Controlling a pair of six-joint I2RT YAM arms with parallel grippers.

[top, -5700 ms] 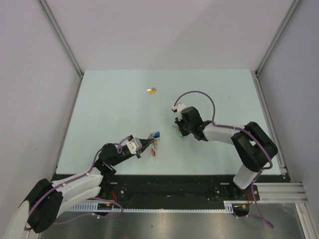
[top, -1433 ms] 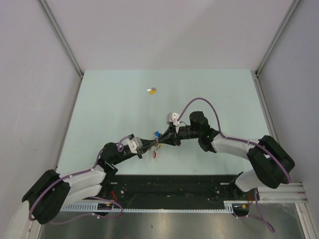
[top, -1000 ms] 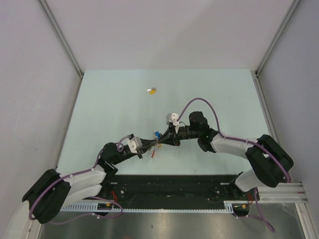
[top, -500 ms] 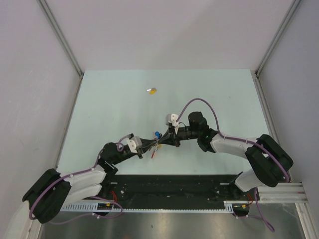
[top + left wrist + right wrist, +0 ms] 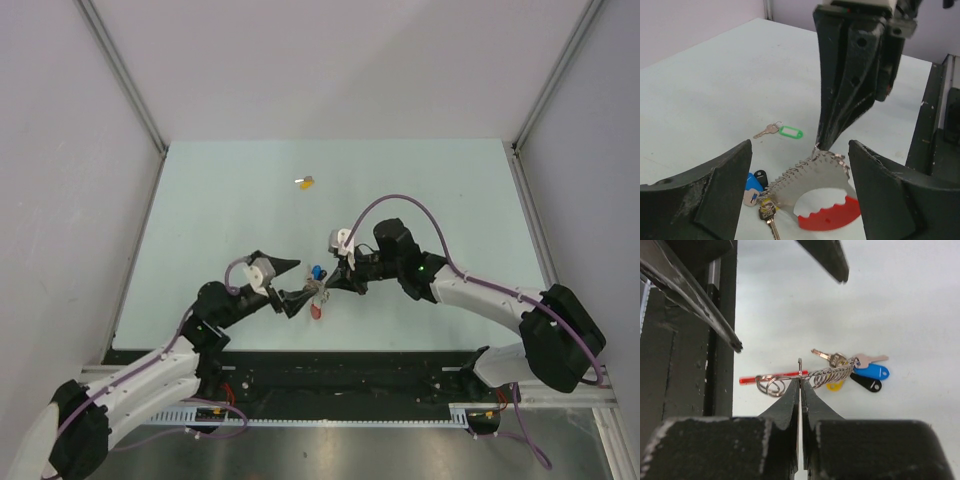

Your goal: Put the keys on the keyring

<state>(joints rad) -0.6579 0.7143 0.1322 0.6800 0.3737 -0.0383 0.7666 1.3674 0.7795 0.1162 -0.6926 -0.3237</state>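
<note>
The keyring [image 5: 318, 294] is a bunch with a grey coiled strap and a red curved band [image 5: 830, 217], bearing blue-, black- and yellow-headed keys [image 5: 871, 372]. My right gripper [image 5: 336, 286] is shut on the strap's wire edge [image 5: 800, 375] and holds the strap end up. My left gripper [image 5: 296, 286] stands open, its fingers [image 5: 715, 190] on either side of the keyring [image 5: 820, 180] without touching it. A green-headed key [image 5: 789, 132] lies on the table beyond the bunch. In the top view it is hidden. A yellow-headed key [image 5: 306, 182] lies far back.
The pale table [image 5: 220, 200] is walled by grey panels on three sides. A black rail [image 5: 340, 368] with the arm bases runs along its near edge. In the right wrist view the left gripper's fingers [image 5: 826, 256] hang above the bunch.
My left gripper has opened and let go of the keyring, drawing back a little. My right gripper stays shut on the strap, now holding the bunch alone.
</note>
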